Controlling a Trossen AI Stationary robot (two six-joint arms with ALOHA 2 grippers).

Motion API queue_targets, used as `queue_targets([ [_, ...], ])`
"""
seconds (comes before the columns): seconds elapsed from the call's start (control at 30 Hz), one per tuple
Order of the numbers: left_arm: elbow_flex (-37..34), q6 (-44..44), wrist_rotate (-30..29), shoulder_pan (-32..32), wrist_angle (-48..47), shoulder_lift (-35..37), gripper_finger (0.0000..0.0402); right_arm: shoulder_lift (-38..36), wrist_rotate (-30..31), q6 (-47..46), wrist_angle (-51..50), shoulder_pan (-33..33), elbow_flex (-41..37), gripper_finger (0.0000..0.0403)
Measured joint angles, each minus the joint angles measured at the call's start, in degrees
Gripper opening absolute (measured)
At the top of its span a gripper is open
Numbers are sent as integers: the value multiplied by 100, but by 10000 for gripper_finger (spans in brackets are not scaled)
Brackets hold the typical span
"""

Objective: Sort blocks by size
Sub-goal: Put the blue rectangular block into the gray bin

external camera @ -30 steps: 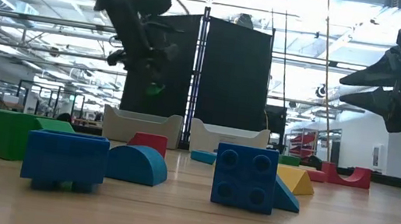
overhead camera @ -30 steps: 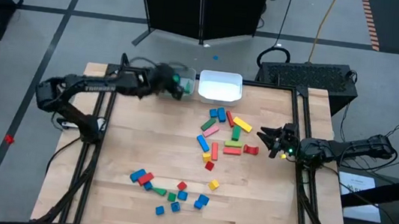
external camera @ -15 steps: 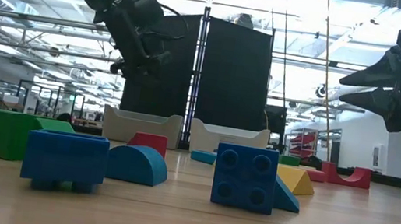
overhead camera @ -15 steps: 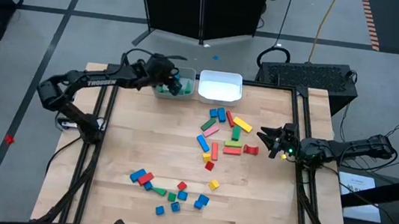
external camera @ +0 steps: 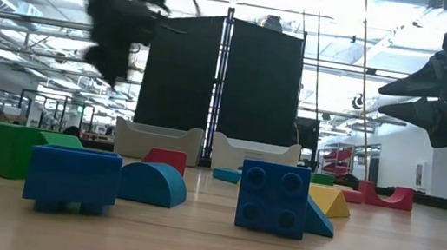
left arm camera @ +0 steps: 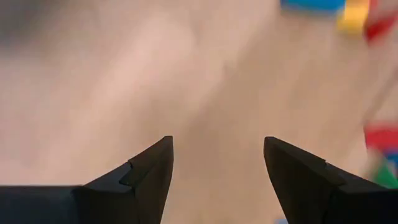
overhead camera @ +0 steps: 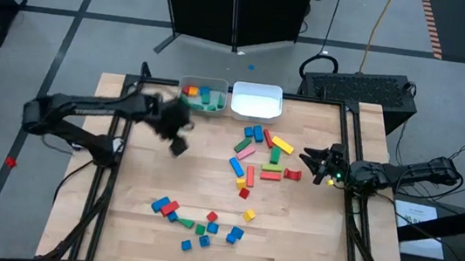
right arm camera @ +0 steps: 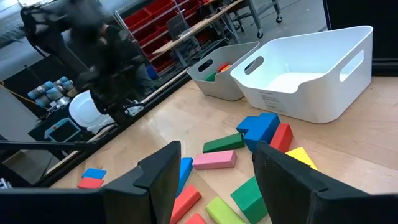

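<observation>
My left hand (overhead camera: 177, 144) hangs over bare surface (overhead camera: 139, 181), fingers apart and empty. Behind it the left bin (overhead camera: 203, 99) holds several blocks; the white bin (overhead camera: 257, 101) beside it looks empty. Loose blocks (overhead camera: 256, 158) cluster mid-surface, more (overhead camera: 196, 219) near me. Right hand (overhead camera: 312, 163) waits, fingers apart. Only the right wrist view shows the bins' handle slots.

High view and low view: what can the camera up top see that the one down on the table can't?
Only the high view looks inside the bins: the left bin holds a few blocks, the white bin looks empty. It also shows the whole table with the far pile and the near pile spread out.

Only the low view shows the room behind and a studded blue block up close.

Both show the left gripper, open and holding nothing, above the table, and the right gripper, open, waiting at the right side.
</observation>
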State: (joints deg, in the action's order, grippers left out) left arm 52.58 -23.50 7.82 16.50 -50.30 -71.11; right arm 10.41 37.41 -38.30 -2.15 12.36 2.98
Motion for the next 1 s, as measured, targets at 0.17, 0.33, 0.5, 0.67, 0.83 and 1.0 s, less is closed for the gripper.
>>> queue_targets([
  [0.17,-384,-2216,-452,-1720,-445,831,251,0,-1,0,2,0,0,194],
  [0.33,-553,-4009,-1228,-3221,-468,1042,251,0,-1,0,2,0,0,194],
  [0.5,-621,-4982,-1284,-4194,-393,598,251,0,-1,-2,4,0,0,194],
  [0.67,-621,-5676,-1283,-4865,28,29,251,0,-1,-2,4,0,0,194],
  [0.83,-619,-6174,-1272,-5294,469,-465,251,0,-1,-2,4,0,0,194],
  [1.0,-619,-6320,-1113,-5557,475,-888,251,0,-1,-2,2,0,0,194],
])
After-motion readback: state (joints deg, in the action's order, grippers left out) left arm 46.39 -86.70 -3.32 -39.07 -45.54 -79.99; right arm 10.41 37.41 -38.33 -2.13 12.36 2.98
